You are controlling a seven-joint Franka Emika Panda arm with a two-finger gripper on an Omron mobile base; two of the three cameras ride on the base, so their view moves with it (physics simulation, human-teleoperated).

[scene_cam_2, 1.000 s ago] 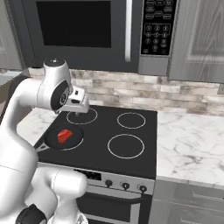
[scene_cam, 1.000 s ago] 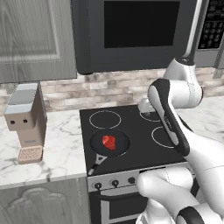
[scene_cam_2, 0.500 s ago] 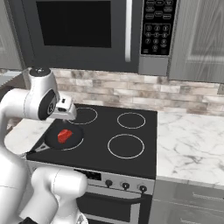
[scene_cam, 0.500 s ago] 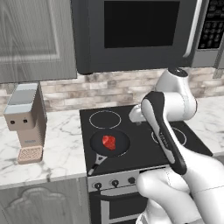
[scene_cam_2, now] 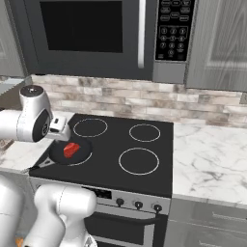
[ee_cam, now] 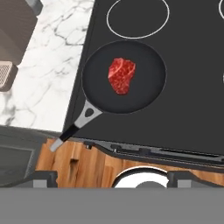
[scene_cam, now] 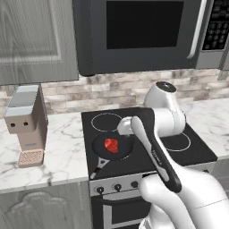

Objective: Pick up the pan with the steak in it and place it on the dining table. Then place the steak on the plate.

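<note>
The black pan [scene_cam: 120, 151] rests on the front-left burner of the stovetop [scene_cam: 147, 147], its grey-tipped handle [scene_cam: 96, 169] sticking out over the front-left edge. The red steak [scene_cam: 111, 144] lies in the middle of it. Pan [scene_cam_2: 83, 155] and steak [scene_cam_2: 71, 149] also appear in the right base view. My gripper [scene_cam: 125, 127] hangs just above the pan's far rim, apart from it. In the hand view I look straight down on the pan [ee_cam: 146, 83], steak [ee_cam: 121, 75] and handle [ee_cam: 77, 126]; my gripper [ee_cam: 113, 177] is open and empty. The dining table and plate are out of view.
A beige coffee machine [scene_cam: 27, 123] stands on the marble counter [scene_cam: 67, 152] left of the stove. The microwave [scene_cam: 138, 33] hangs above. Marble counter [scene_cam_2: 212, 159] continues to the right. Control knobs [scene_cam_2: 138, 204] line the oven front; wooden floor [ee_cam: 78, 162] lies below.
The arm has swung left and lowered, carrying the hand from over the rear burners to just above the pan. Pan and steak have not moved.
</note>
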